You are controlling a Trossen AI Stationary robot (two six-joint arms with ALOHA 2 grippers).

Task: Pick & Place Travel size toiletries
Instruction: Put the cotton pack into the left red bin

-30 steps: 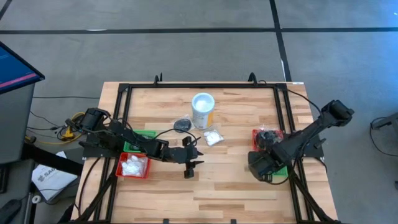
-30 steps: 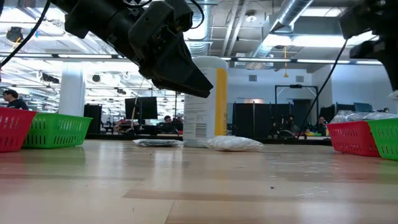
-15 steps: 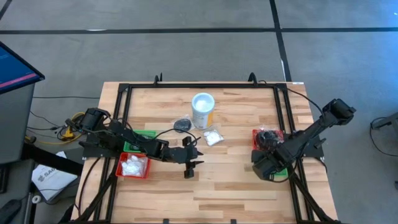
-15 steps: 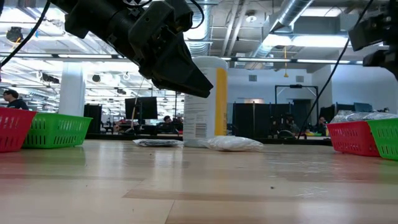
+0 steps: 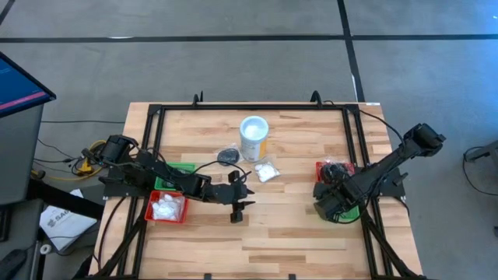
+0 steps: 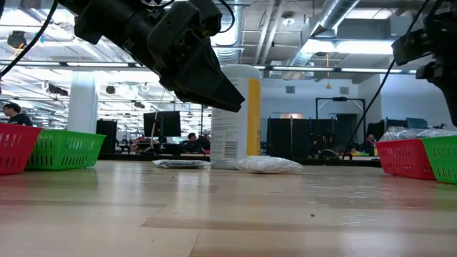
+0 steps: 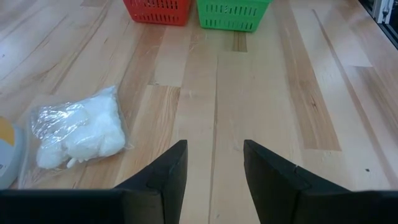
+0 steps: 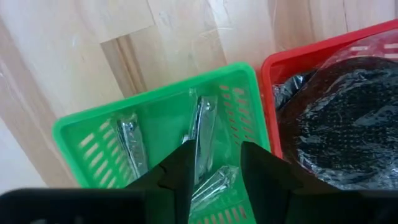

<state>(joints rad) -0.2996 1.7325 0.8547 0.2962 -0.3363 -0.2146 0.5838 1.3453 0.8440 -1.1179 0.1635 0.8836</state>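
My left gripper (image 5: 237,208) (image 7: 214,177) hovers open above the table's middle, near side of a white packet (image 5: 266,172) (image 7: 78,134) that lies flat on the wood. A dark packet (image 5: 228,155) (image 6: 182,163) lies left of the white canister (image 5: 254,137). My right gripper (image 5: 336,207) (image 8: 214,174) is open above the right green tray (image 8: 93,134), where thin silvery tubes (image 8: 202,134) lie on the floor. Beside it, the right red tray (image 8: 273,68) holds a bag of black pieces (image 8: 339,118).
On the left stand a green tray (image 5: 177,173) and a red tray (image 5: 167,207) holding white packets. A black frame (image 5: 253,107) runs round the table. Bare wood lies along the near edge. People and screens show in the room behind, in the low view.
My right arm has shifted a little toward the table's right edge, over the green tray, and in the low view it has come lower. My left arm and the loose packets have stayed still.
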